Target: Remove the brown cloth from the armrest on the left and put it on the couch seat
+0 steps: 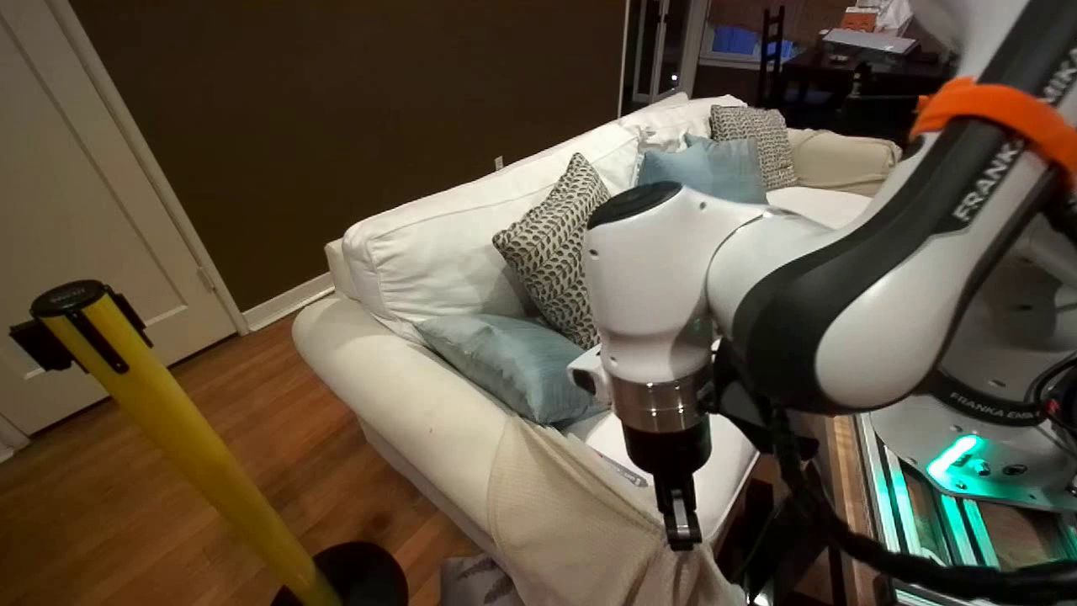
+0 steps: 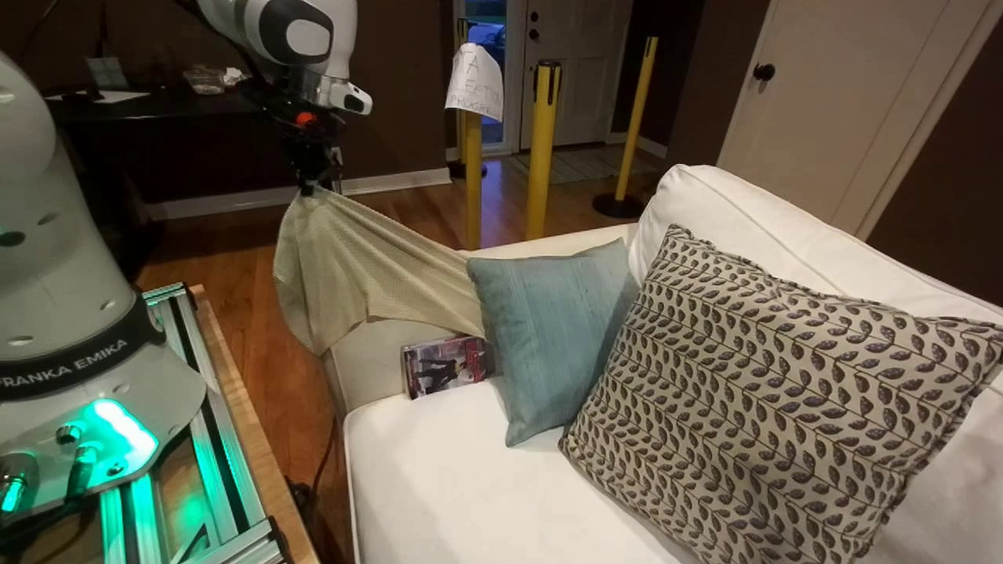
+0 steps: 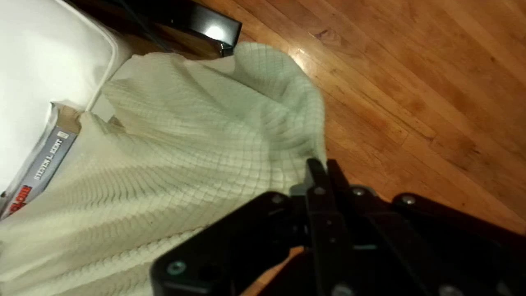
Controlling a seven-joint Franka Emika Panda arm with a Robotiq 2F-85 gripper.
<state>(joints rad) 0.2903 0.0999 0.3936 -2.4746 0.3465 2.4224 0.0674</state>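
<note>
Where claw (image 3: 322, 164) clamps edge of brown cloth (image 3: 222, 144), two fingers (image 3: 316, 174) press together on thin, waffle-ribbed fabric. Cloth sags below claw in soft folds, stretches back over rounded, padded armrest (image 1: 395, 370); hem cut off in exterior view. Farther from claw: one glossy book (image 2: 443, 366), spine title partly covered; flat white couch seat (image 2: 486, 486); one silky teal cushion (image 2: 541, 337); one leaf-patterned cushion (image 2: 768, 407). Farthest from claw, one woven grey cushion (image 1: 761, 143); blue cushioning (image 1: 715, 172) beside it overlapped, count unclear.

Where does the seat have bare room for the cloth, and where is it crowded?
Bare: the seat between its front edge, book, teal cushion and patterned cushion; also beside the far armrest. Crowded: at the draped armrest, where book and teal cushion stand, and along the backrest, where cushions lean.
</note>
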